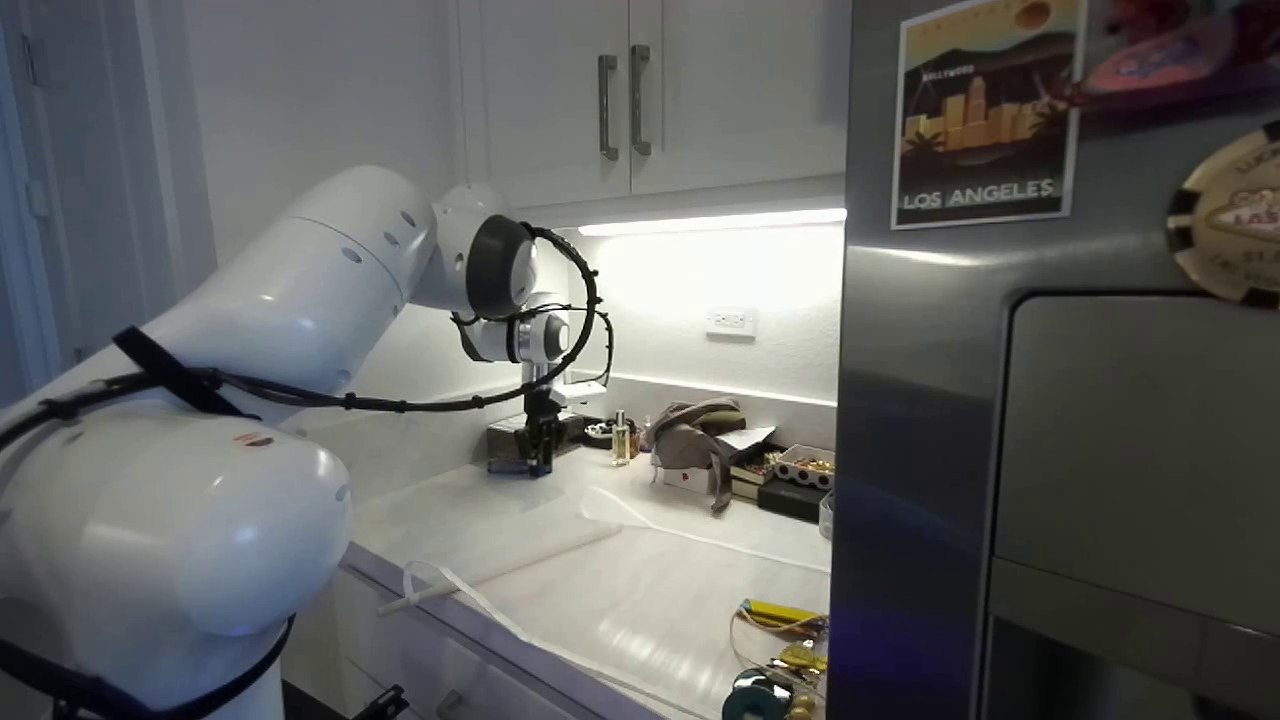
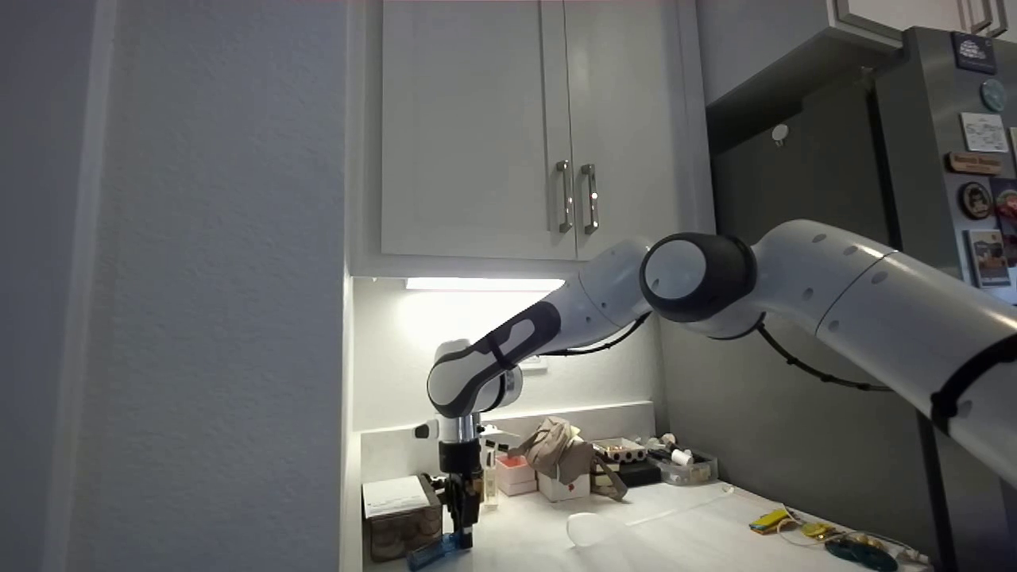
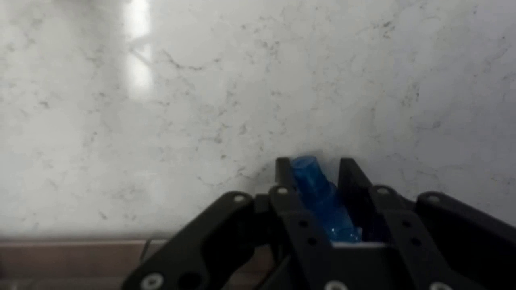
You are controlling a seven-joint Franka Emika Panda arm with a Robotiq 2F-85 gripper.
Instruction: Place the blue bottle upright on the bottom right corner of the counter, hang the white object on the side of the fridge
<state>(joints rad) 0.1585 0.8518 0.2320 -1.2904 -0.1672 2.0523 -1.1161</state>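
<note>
Bottle (image 3: 320, 197) lying, long axis aslant between tool (image 3: 315, 165) jaws, narrow end away from box (image 2: 404, 531); cannot tell if gripped.

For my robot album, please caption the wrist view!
Gripper with a blue bottle between its fingers, over the speckled white counter.

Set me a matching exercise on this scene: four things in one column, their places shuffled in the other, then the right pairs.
Things
1. blue bottle
2. see-through whitish sheet
3. Los Angeles picture
4. outlet

Places
A. on the fridge
B. between the jaws of the gripper
C. on the wall, below the light strip
D. spread across the counter

Pairs: 1-B, 2-D, 3-A, 4-C
</note>
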